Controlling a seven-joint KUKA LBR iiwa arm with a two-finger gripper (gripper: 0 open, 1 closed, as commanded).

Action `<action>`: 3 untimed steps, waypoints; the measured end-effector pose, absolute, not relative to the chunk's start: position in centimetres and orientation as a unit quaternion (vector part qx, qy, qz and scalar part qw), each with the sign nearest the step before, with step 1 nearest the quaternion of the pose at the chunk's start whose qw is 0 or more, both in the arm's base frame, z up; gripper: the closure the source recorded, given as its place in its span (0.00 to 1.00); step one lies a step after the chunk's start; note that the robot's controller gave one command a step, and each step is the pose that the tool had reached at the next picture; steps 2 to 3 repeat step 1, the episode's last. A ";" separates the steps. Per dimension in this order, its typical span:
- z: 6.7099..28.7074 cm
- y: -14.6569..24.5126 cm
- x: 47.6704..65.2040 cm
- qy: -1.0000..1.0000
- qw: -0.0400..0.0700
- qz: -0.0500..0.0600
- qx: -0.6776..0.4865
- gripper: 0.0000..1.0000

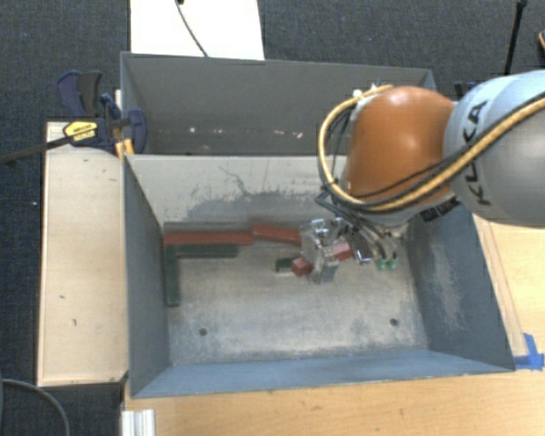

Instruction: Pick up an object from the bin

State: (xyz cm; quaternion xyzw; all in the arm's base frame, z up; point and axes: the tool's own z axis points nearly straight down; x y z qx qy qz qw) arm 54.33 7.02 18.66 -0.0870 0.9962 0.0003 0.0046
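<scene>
One grey metal bin (282,366), one arm coming in from the right, orange cover (395,143) on its wrist with a yellowish cable (325,148) looped round it.

The pincer (325,260) is low in the bin, right of centre, near the back of the floor. Can't tell how far open it is, and can't tell if it has hold of anything; the metal parts blur together there.

Loose things, five counted:
- 1 long red-brown bar (207,238), lying flat, left of centre, towards the back wall.
- 1 shorter red bar (275,233), at the right end of the long one, running towards the pincer.
- 1 dark green L-shaped piece (172,280), its short leg just under the long bar, its long leg running forward close along the left wall.
- 1 small red block (300,267), showing on both sides of the pincer; touching or not, can't tell.
- 1 small green bit (282,264), just left of the red block.

All of them sit in the back half. The front half of the floor is open, as is the strip along the right wall. The green L hugs the left wall.
</scene>
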 end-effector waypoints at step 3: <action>22.2 5.3 55.6 0.994 0.004 0.000 -0.110 1.00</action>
